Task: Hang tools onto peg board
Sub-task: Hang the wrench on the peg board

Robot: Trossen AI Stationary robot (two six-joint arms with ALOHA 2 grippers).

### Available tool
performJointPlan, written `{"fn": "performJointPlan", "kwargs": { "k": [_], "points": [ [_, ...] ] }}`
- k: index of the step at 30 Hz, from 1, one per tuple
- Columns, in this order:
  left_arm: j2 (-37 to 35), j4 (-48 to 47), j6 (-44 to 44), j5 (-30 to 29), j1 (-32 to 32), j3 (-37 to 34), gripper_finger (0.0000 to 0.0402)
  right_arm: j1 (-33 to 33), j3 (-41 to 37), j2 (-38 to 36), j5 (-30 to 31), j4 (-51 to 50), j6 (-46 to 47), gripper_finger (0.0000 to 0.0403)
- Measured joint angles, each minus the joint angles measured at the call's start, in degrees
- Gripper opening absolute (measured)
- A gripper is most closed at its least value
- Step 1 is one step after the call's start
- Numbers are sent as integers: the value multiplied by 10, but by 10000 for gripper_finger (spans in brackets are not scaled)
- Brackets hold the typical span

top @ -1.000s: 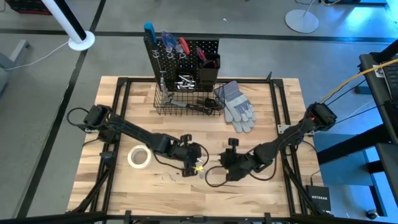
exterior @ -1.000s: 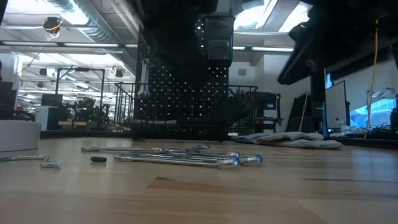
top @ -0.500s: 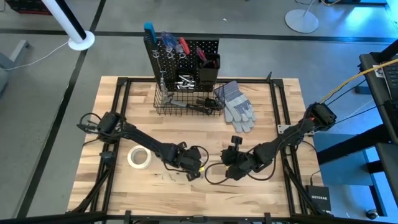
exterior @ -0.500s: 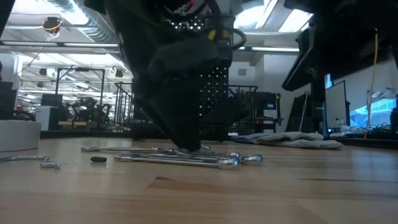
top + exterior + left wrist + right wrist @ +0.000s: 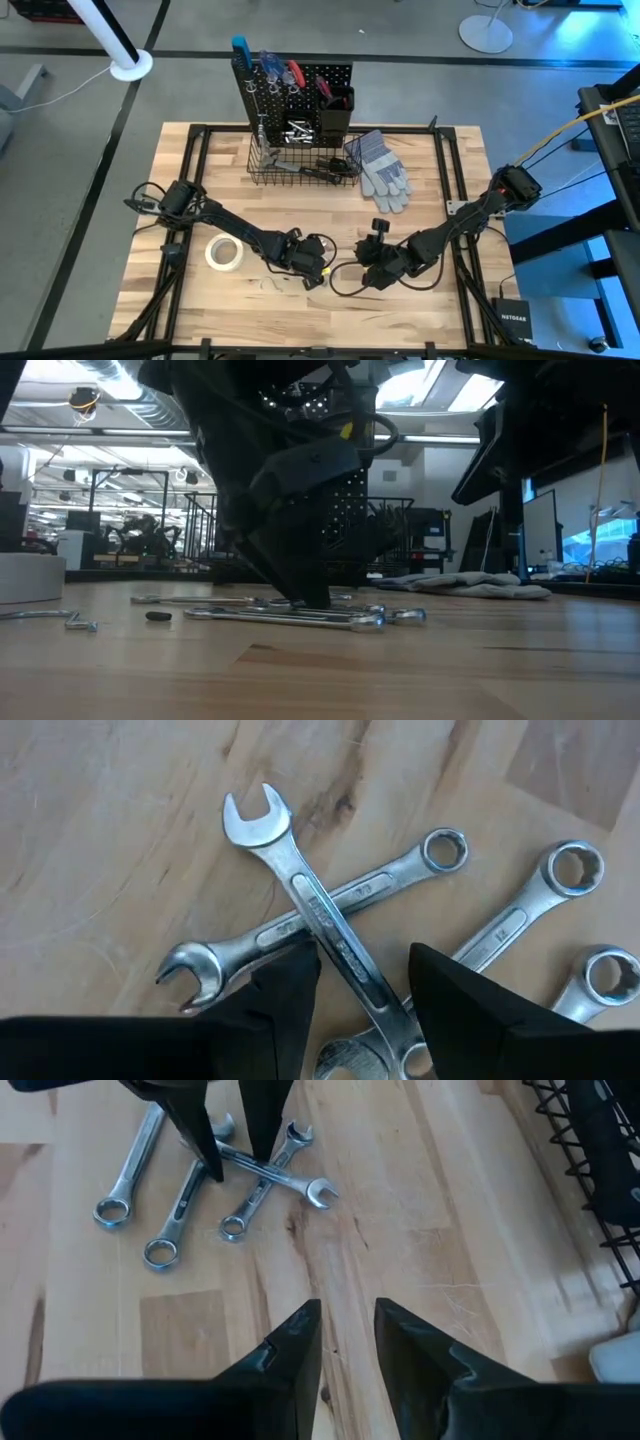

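A: High view. Where is the left claw point(image 5: 312, 276)?

B: Low over the near middle of the counter point(image 5: 430, 190), on a small pile of wrenches point(image 5: 268, 284). The white tape roll point(image 5: 224, 253) lies just beside that arm. The right claw point(image 5: 362, 262) sits near it, pointing toward it.

A: And the peg board point(image 5: 300, 92)?

B: Upright at the far edge, screwdrivers point(image 5: 290, 72) hung on it, wire basket point(image 5: 303, 163) at its base. The grey gloves point(image 5: 381, 170) lie just right of the basket.

A: Low view?

B: The left claw point(image 5: 300, 598) comes down onto the wrenches point(image 5: 300, 614); fingertips touch the pile. The peg board point(image 5: 330, 520) stands behind.

A: Left wrist view: state of the left claw point(image 5: 360, 980)?

B: Released. The fingers point(image 5: 285, 995) straddle the shank of the top wrench point(image 5: 315, 915), not yet clamped on it. That wrench crosses a second wrench point(image 5: 310, 920); two ring ends point(image 5: 572, 870) lie alongside.

A: Right wrist view?

B: The right claw point(image 5: 345, 1342) is released, nothing between its fingers point(image 5: 295, 1345), over bare counter point(image 5: 400, 1220). Farther off, the left claw's fingers point(image 5: 195, 1125) stand on the wrenches point(image 5: 215, 1180).
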Motion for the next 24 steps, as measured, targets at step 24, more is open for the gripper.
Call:
{"fn": "performJointPlan", "kwargs": {
  "k": [24],
  "points": [
    [0, 6, 116, -35, 0, -27, 6, 0, 0, 0, 9, 3, 1, 101]
  ]
}}
